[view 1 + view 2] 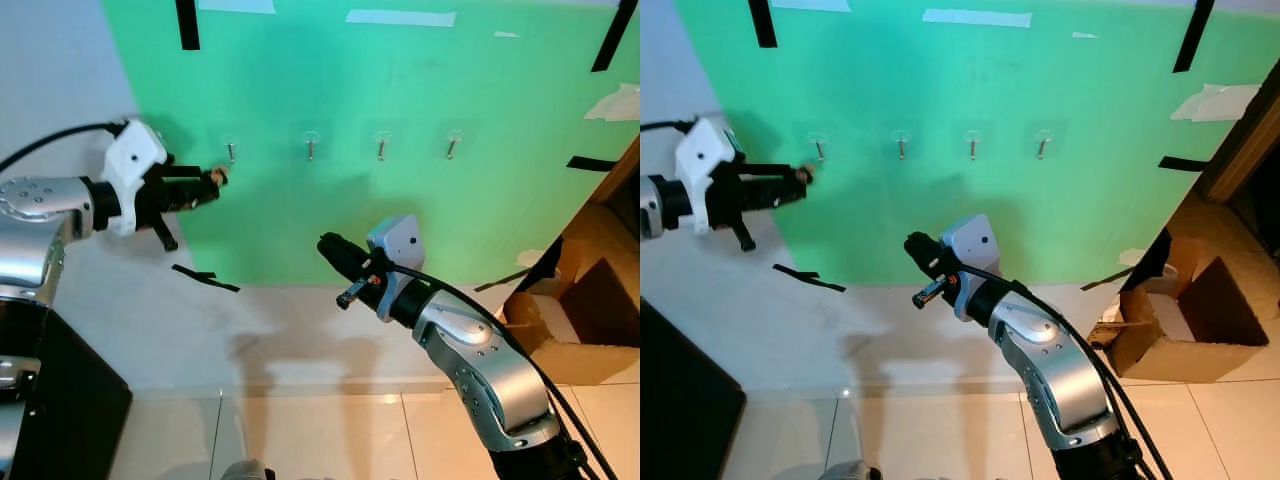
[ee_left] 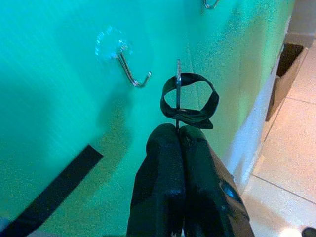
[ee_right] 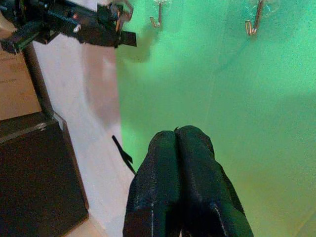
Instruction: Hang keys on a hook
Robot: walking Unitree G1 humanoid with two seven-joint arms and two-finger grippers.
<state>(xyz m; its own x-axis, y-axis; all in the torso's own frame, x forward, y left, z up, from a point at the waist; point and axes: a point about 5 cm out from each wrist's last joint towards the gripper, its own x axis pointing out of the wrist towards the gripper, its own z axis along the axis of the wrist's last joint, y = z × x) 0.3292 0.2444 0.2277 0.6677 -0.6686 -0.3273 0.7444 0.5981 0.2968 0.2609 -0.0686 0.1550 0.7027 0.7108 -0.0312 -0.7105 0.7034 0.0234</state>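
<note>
Four small metal hooks sit in a row on a green board [image 1: 420,90]. My left gripper [image 1: 215,180] is raised just left of and slightly below the leftmost hook [image 1: 231,150]. In the left wrist view it [image 2: 178,129] is shut on the keys [image 2: 193,117], a black loop with a thin metal piece standing up from the fingertips. The loop hangs close beside the leftmost hook [image 2: 129,73] and is apart from it. My right gripper [image 1: 328,245] is shut on nothing, held in the air below the middle hooks [image 1: 310,148].
An open cardboard box [image 1: 590,310] stands on the tiled floor at the right. A black cabinet [image 1: 60,400] is at my lower left. Black tape strips [image 1: 205,277] mark the board and the white wall.
</note>
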